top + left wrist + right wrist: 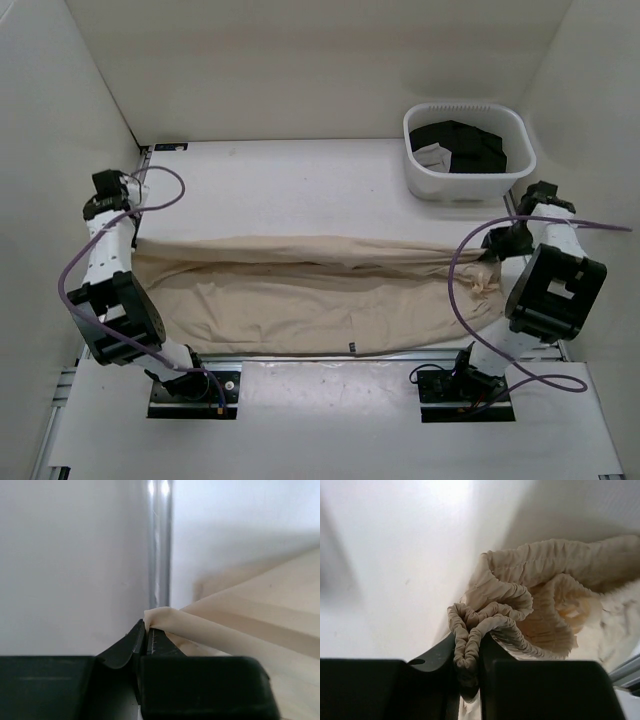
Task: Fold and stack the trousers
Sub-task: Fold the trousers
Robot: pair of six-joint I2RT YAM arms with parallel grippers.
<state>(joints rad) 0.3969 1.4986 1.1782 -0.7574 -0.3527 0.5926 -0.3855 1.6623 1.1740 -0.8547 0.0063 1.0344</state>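
Beige trousers [300, 295] lie stretched across the table from left to right, with a long fold along their upper edge. My left gripper [133, 238] is shut on the trouser leg end at the far left; in the left wrist view the hem [165, 617] is pinched between the fingers. My right gripper [497, 255] is shut on the gathered elastic waistband [470, 635] at the right end. The cloth is held taut between both grippers.
A white basket [470, 178] with dark folded clothes [462, 145] stands at the back right. White enclosure walls close in on the left, right and back. The arm bases [195, 385] sit at the near edge.
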